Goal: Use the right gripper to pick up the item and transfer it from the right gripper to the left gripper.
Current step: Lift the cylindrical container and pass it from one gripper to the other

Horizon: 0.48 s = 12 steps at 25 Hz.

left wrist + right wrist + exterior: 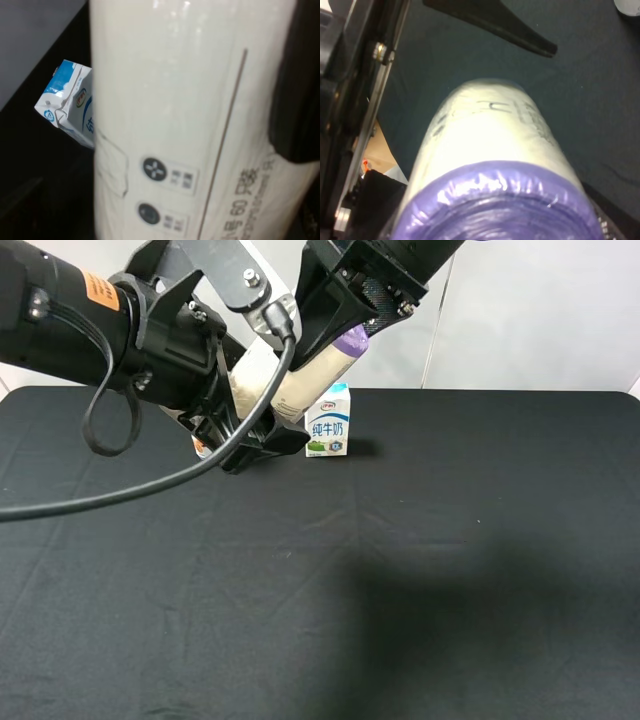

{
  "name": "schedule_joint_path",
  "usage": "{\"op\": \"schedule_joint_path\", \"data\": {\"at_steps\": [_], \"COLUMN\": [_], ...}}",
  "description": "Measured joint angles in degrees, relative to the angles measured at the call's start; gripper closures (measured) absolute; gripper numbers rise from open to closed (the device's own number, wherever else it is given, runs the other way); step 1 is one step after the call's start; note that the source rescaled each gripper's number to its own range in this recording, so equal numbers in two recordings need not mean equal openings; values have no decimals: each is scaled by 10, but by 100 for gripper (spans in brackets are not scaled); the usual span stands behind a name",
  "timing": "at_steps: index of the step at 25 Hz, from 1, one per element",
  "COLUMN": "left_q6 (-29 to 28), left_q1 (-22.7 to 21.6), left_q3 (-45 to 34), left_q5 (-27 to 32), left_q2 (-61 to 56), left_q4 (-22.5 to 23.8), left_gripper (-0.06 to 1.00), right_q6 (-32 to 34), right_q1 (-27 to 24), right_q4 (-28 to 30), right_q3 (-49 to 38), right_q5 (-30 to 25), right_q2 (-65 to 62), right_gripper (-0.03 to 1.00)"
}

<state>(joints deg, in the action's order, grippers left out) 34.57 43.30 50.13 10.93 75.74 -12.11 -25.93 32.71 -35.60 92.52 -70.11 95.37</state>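
The item (312, 368), a cream-white roll of plastic bags with a lilac end, hangs tilted in the air above the back of the table. My right gripper (347, 328) is shut on its purple end from above. The roll's other end lies between the spread fingers of my left gripper (250, 428), which stands open around it. In the left wrist view the item (185, 125) fills the frame, with one black finger (296, 100) beside it. The right wrist view looks down the item (490, 150) from its purple end; a left finger (495, 22) shows beyond it.
A small white-and-blue milk carton (328, 425) stands on the black table (400, 590) just below the roll, also in the left wrist view as the carton (70, 102). A small white-and-orange thing (201, 446) peeks out behind the left gripper.
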Motion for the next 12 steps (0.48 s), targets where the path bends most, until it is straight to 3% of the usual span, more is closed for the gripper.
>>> {"op": "schedule_joint_path", "data": {"at_steps": [4,9,11,12], "left_q6": [19,24,24,25], "left_q1": [0,0,0,0], "left_q3": [0,0,0,0], "left_q5": [0,-5,-11,-12], "left_q2": [0,0,0,0], "left_q4": [0,0,0,1], "left_gripper": [8,30,59,92], "right_q6": [0,0,0,0], "right_q1": [0,0,0,0], "right_q4": [0,0,0,0], "right_q3": [0,0,0,0], "right_q5": [0,0,0,7], "right_q2": [0,0,0,0], "right_gripper": [95,95,95,95]}}
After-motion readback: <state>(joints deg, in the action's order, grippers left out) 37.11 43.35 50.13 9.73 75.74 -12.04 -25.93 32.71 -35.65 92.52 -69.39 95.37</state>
